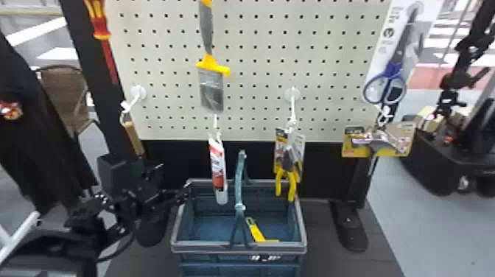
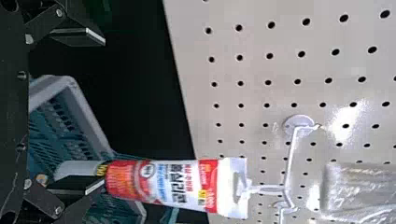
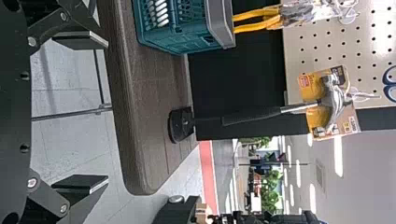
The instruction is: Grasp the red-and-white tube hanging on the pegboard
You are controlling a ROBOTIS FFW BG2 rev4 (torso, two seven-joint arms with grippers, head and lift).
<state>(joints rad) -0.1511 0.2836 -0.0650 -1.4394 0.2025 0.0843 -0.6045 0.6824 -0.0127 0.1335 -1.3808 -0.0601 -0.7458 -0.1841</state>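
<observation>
In the head view, the red-and-white tube (image 1: 218, 165) hung cap-down from a white hook (image 1: 215, 121) at the lower edge of the pegboard (image 1: 257, 48), just below a yellow-handled paintbrush (image 1: 210, 73). Its lower end dangled over the back rim of a blue basket (image 1: 291, 217), near the basket's upright handle (image 1: 239, 184). The left gripper (image 1: 176, 195) sat low on the tube's left side, close to the basket's corner and short of the tube.

In the left wrist view, the left gripper (image 2: 98, 109) stood spread wide with nothing held. The tube (image 2: 163, 182) lay off-centre in that gap, its cap end right by one finger (image 2: 77, 184); whether they touched could not be told. Its hang tab sat on the hook (image 2: 299, 135).

In the right wrist view, the right gripper (image 3: 100, 109) was also spread wide and empty, well off to the side, looking past the table edge (image 3: 140, 116) toward the basket (image 3: 187, 23) and some yellow-handled pliers (image 3: 257, 21).

The likely trouble was the tube's free hang: a nudge from the near finger would probably set it swinging or twisting on the hook, so the jaws might shut on its edge or on air. Closing from this off-centre line could also push it against the basket handle
</observation>
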